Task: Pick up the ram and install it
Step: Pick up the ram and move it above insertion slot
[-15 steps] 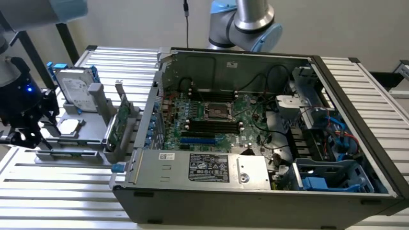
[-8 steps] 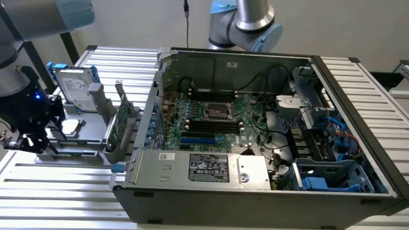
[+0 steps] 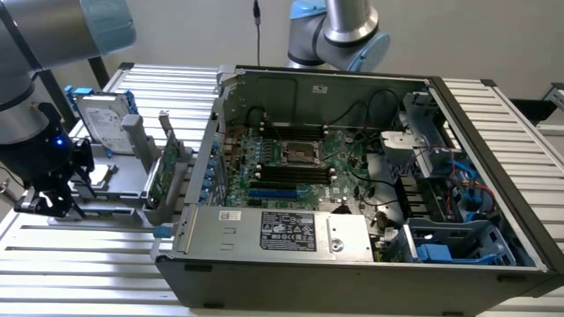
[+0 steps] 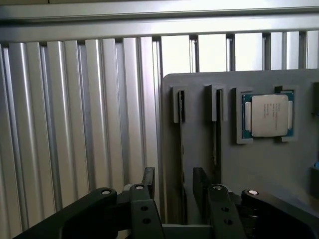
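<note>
At nine o'clock of the open computer case (image 3: pixel 352 277) in the exterior view, the claw (image 3: pixel 51 201) hangs released over a grey parts holder (image 4: pixel 269 164), fingers (image 4: pixel 148 180) straddling the ram (image 4: pixel 181 107) standing edge-up in its slot, ungripped, while the motherboard slots (image 3: pixel 295 173) look bare.

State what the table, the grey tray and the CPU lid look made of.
Table: bare ribbed metal, likely aluminium, since bright glossy streaks run along the slats.
Tray: matte grey, probably plastic, with flat even colour and no glare.
CPU lid: silvery metal with a soft sheen and faint print on it.
</note>
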You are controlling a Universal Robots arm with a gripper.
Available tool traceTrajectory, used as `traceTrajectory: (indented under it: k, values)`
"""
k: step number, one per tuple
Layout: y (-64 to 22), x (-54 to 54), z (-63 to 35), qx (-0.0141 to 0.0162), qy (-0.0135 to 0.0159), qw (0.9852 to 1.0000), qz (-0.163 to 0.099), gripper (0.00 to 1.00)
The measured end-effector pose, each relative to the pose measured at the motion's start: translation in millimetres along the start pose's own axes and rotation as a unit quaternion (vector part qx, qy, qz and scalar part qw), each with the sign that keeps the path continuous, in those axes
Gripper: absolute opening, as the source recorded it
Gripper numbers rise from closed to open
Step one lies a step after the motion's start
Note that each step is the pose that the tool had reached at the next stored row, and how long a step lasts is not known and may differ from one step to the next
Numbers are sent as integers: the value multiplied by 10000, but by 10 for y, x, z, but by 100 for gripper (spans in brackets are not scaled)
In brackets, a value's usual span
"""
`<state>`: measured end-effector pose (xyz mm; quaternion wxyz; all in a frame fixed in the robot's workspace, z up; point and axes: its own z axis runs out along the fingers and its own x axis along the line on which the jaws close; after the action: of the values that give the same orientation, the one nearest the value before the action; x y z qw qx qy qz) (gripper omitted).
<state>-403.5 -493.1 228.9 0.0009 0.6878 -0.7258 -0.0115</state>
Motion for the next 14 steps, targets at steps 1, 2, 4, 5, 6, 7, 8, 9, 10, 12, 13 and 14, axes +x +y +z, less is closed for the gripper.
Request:
traceTrajectory:
  k: [1,2,4,5,6,7,8,9,10,12,13,14]
  values:
    - [0,0,18,0,0,10000,-3,44]
    - [-1,1,37,0,0,10000,-6,44]
    - [-2,0,73,0,0,10000,-16,44]
    - [-2,-2,91,-1,0,10000,-21,44]
    - [-2,-4,110,0,0,10000,-27,44]
    - [-2,-7,128,-1,0,10000,-34,44]
    - [-2,-10,146,-1,1,10000,-41,44]
    - [-2,-14,164,-1,-1,10000,-51,44]
    - [-2,-19,181,-1,-3,10000,-64,44]
    - [0,-22,203,-3,-21,9999,-109,44]
    - [3,-22,209,-5,-40,9999,-137,44]
    - [4,-22,215,-6,-70,9998,-173,44]
